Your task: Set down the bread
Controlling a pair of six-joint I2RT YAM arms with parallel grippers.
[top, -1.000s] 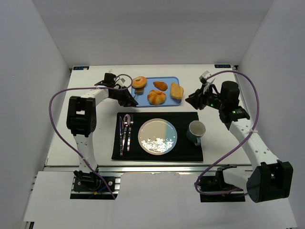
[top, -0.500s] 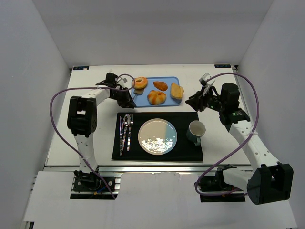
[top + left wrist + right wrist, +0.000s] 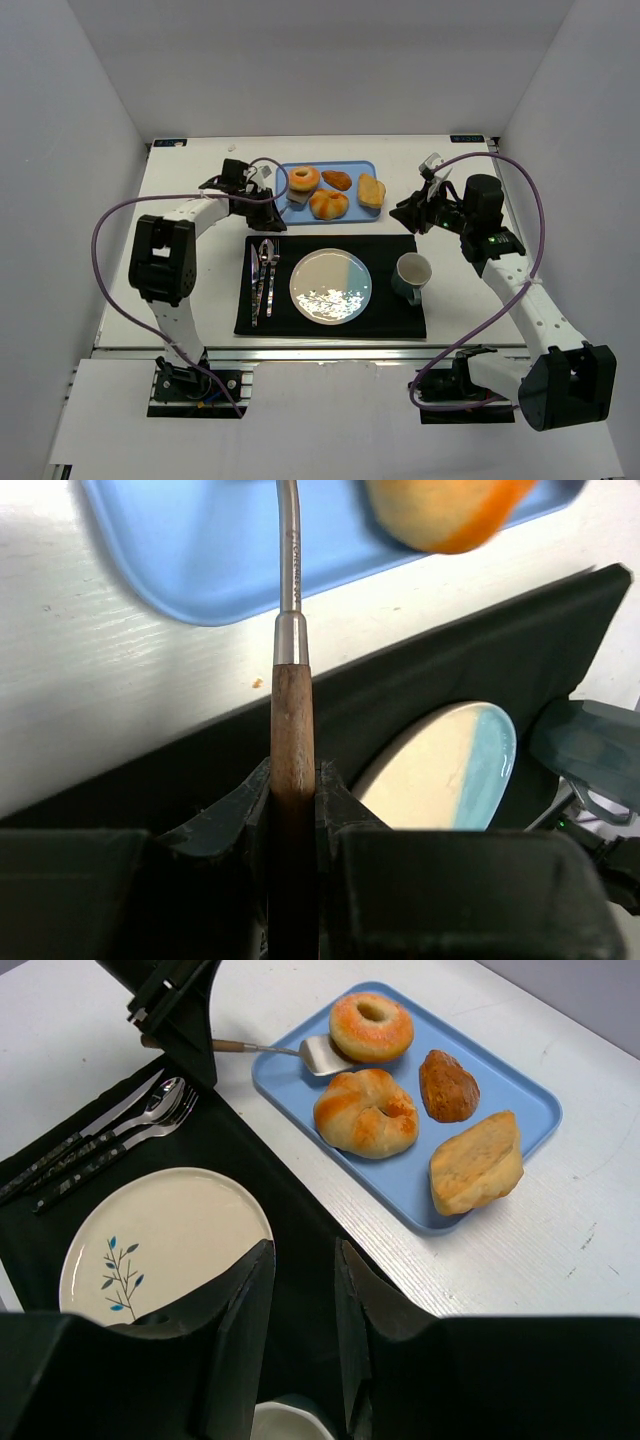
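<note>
- The left arm (image 3: 205,208) has its jaws clamped on the wooden handle of a spatula (image 3: 292,710). I take it the tool is there so the bread gets scooped rather than pinched.
- The spatula blade sits at the near edge of the bagel (image 3: 371,1026), at the left end of the tray (image 3: 400,1175). I cannot tell how far under it the blade has gone.
- The bagel looks like the piece meant for the plate (image 3: 170,1230), which lies bare on the mat (image 3: 290,1210), near the tray.
- The right arm (image 3: 500,255) hovers off the tray's right end, well apart from the bagel. Its jaws are slightly apart and hold nothing.
- A roll (image 3: 366,1112) lies just beside the bagel, on the plate side, and may crowd the lift.
- The cutlery (image 3: 110,1145) lies left of the plate and the mug (image 3: 411,274) to its right, both out of the direct line.
</note>
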